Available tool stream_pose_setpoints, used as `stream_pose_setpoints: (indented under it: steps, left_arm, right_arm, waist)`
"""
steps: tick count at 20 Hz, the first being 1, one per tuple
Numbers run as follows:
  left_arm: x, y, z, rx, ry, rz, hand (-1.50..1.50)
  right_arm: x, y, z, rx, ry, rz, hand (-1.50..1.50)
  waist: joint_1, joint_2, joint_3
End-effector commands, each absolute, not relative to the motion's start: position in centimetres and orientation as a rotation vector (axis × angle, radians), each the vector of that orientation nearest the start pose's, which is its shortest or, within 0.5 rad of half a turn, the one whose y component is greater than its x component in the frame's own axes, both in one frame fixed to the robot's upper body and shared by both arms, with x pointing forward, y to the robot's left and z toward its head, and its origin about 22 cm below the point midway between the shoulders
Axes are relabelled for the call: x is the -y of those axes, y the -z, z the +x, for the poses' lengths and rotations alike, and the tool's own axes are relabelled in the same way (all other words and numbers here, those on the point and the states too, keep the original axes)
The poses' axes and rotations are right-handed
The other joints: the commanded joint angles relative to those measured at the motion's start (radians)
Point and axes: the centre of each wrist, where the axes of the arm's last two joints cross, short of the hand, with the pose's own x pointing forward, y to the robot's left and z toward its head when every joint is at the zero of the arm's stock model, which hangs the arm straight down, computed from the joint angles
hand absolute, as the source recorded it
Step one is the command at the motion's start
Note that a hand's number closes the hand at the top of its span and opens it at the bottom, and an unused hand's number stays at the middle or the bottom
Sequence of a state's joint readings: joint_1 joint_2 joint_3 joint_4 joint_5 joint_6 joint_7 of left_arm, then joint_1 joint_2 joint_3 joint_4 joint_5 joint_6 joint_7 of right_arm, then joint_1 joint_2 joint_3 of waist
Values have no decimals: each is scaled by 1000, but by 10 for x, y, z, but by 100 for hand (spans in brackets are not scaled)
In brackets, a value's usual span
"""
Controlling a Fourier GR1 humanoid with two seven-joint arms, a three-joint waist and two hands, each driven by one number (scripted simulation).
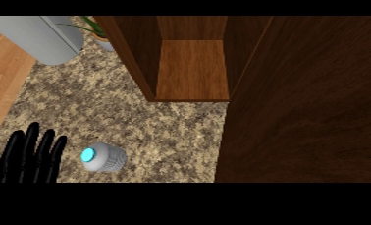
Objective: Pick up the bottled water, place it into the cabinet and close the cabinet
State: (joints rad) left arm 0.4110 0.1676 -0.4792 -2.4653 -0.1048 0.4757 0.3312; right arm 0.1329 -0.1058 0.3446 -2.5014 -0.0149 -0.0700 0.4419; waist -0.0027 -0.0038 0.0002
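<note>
The bottled water [101,157] stands on the speckled counter at the lower left, seen from above as a pale ribbed body with a cyan cap. My left hand [32,156] rests just left of it at the lower edge, fingers straight and pointing up, not touching the bottle. The wooden cabinet [192,67] is open at the top centre, its inner shelf bare. Its dark door [301,106] swings out and fills the right side of the view. My right hand does not show.
A grey rounded appliance [45,37] lies at the upper left, with a potted plant [96,31] behind it beside the cabinet's left wall. A strip of wood surface [11,79] borders the counter at far left.
</note>
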Motion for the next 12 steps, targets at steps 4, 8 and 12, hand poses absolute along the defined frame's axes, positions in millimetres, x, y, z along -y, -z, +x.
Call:
stream_pose_setpoints:
  steps: [4,8,12]
  left_arm:
    - [-209,-141,113,1736,-240,90,-150]
    - [-226,-104,135,1689,-238,167,-150]
    - [-216,-65,151,1657,-213,192,-150]
  right_arm:
    - [196,-198,93,1942,-175,246,-150]
    - [196,-203,98,1953,-182,257,-150]
    - [187,-205,101,1959,-160,258,-150]
  waist:
    - [-3,1,-1]
    - [-3,1,-2]
    - [-6,1,-2]
